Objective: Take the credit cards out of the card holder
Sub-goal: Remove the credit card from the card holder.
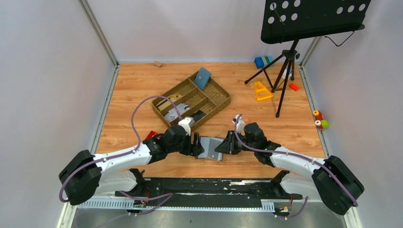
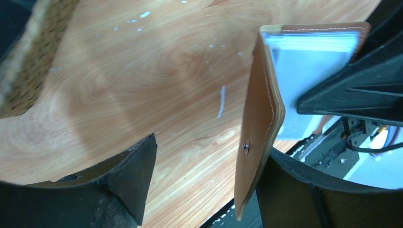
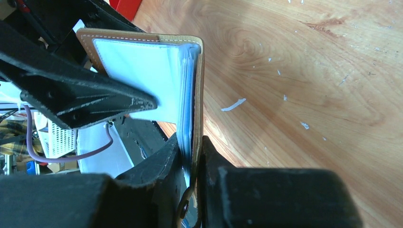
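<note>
The brown card holder [image 1: 210, 148] hangs open between my two grippers, just above the table's near edge. My right gripper [image 3: 191, 142] is shut on one brown cover and its stack of clear sleeves [image 3: 186, 90]; it also shows in the top view [image 1: 223, 146]. My left gripper [image 2: 209, 152] is wide open in its wrist view and also shows in the top view [image 1: 196, 145]. The other brown cover [image 2: 259, 118] stands between the left jaws, resting against the right finger [image 2: 294, 190]. The grey inside [image 3: 138, 71] faces up. No separate card can be made out.
A woven compartment tray [image 1: 219, 105] stands behind the grippers and holds a blue-teal pouch [image 1: 203, 78]; its rim shows in the left wrist view [image 2: 23, 61]. A music stand tripod [image 1: 285, 71], a yellow piece [image 1: 261, 90] and small toys [image 1: 319, 119] are at the right. A red object [image 1: 152, 134] lies by the left arm.
</note>
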Robot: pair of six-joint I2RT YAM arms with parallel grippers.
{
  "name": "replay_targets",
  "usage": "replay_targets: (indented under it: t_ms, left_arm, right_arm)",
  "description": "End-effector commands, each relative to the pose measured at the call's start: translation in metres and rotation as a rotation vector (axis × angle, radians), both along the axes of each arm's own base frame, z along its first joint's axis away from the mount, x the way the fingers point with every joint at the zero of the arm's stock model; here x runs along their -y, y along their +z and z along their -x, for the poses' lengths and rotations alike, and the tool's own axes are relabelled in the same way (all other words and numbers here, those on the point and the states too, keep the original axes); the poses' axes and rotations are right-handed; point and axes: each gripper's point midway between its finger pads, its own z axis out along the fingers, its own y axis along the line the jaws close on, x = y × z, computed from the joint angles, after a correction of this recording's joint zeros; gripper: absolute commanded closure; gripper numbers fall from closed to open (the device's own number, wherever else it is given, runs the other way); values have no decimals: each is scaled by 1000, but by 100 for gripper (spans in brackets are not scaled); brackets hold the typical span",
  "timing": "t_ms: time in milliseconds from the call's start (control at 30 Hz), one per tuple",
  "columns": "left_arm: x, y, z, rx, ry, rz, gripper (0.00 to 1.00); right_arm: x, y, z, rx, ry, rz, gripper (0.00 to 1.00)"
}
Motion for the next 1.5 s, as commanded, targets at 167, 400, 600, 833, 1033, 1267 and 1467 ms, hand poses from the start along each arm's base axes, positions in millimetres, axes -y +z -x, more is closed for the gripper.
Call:
replay_targets:
  t_ms: [167, 400, 600, 833, 1033, 1267, 1467]
  left_arm:
    - [-41, 2, -15, 56, 137, -87, 33]
    - [-59, 15, -20, 112, 197, -91, 41]
    - [-75, 30, -19, 167, 221, -96, 45]
    - [-23, 76, 3, 260, -18, 251, 0]
    - [-7, 72, 2, 227, -71, 236, 0]
    - [7, 64, -1, 196, -76, 221, 0]
    - [16, 53, -2, 158, -85, 200, 0]
  right_arm:
    - [-7, 27, -8, 78, 2, -49, 93]
    - [-5, 26, -8, 80, -4, -43, 93]
    - [-5, 24, -9, 78, -7, -36, 93]
    - [-8, 25, -8, 67, 4, -43, 94]
    - [-9, 27, -7, 63, 12, -53, 94]
    - [-11, 30, -7, 59, 19, -65, 94]
    - [-12, 30, -4, 53, 28, -74, 94]
